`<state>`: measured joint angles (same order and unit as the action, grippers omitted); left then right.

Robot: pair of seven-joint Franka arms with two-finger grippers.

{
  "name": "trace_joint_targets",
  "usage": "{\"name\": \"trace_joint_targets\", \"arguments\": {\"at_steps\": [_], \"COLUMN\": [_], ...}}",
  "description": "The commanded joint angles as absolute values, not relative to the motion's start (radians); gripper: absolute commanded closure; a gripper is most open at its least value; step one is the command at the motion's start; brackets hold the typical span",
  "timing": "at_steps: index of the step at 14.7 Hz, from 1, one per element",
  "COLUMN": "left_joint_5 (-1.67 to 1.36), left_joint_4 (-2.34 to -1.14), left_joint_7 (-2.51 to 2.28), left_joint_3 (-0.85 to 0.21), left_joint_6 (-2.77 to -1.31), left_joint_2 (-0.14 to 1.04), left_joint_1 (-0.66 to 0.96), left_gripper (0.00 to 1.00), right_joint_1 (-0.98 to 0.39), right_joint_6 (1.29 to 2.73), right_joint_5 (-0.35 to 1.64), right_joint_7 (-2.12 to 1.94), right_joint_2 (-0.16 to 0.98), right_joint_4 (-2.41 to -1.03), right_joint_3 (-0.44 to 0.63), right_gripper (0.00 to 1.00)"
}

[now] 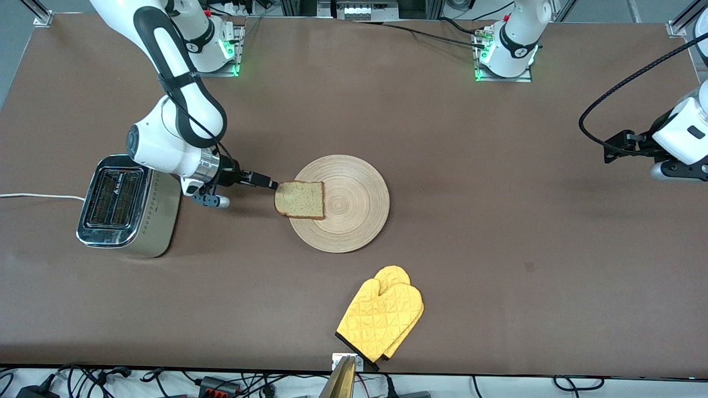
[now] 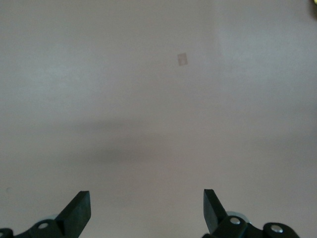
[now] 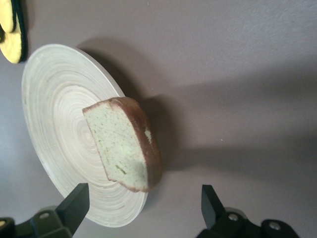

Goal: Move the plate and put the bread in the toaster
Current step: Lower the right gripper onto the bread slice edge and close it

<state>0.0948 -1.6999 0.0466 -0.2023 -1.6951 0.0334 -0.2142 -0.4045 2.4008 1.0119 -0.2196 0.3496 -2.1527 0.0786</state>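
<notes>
The round wooden plate (image 1: 354, 210) lies mid-table. The bread (image 1: 300, 199) rests on its rim toward the right arm's end, one end hanging past the edge. The toaster (image 1: 124, 207) stands at the right arm's end of the table, both slots empty. My right gripper (image 1: 270, 185) is low between the toaster and the plate, open, its tips just short of the bread. In the right wrist view the bread (image 3: 126, 148) and the plate (image 3: 54, 89) sit just ahead of the open right gripper (image 3: 143, 196). My left gripper (image 1: 614, 148) waits open over bare table at the left arm's end; the left gripper (image 2: 146, 203) holds nothing.
A pair of yellow oven mitts (image 1: 381, 318) lies near the table edge closest to the front camera, nearer than the plate. The toaster's white cord (image 1: 38, 195) runs off toward the table's end. A small pale mark (image 2: 183, 59) shows on the table under the left gripper.
</notes>
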Motion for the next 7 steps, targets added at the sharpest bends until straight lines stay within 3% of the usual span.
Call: {"name": "trace_joint_targets", "arguments": {"at_steps": [1, 7], "left_joint_5": [0.065, 0.052], "left_joint_4": [-1.813, -1.744], "left_joint_7": [0.017, 0.015], "left_joint_3": [-0.204, -0.206], "left_joint_6": [-1.738, -1.677], "left_joint_2": [-0.072, -0.058], "left_joint_1": [-0.227, -0.222], "left_gripper": [0.0, 0.0], "right_joint_1": [-0.429, -0.479], "right_joint_6": [2.456, 2.491], "right_joint_5": [1.066, 1.153], "right_joint_7": [-0.279, -0.281], "right_joint_2": [0.371, 0.403], "right_joint_4": [-2.152, -2.145], "right_joint_3": [0.083, 0.083], "right_gripper": [0.0, 0.0]}}
